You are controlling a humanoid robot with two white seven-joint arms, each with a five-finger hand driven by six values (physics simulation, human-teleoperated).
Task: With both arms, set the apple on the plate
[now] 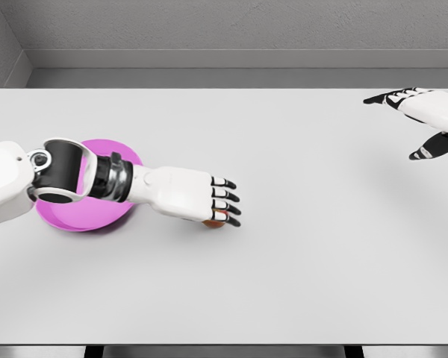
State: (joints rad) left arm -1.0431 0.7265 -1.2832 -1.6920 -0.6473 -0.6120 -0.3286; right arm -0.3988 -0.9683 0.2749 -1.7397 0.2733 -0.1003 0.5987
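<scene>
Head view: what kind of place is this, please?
Probably a simulated test bench, not a real room: a plain white rectangular table before bare grey walls, carrying only a round pink plate, with the robot's white left hand over a small reddish object.

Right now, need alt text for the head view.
The left hand reaches across a white table, covering a mostly hidden apple just right of a pink plate. The right hand hovers open at the far right edge.

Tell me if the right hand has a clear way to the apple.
Probably not: the right hand sits open at the table's far right, and the left hand covers the apple, leaving only a sliver showing.
</scene>
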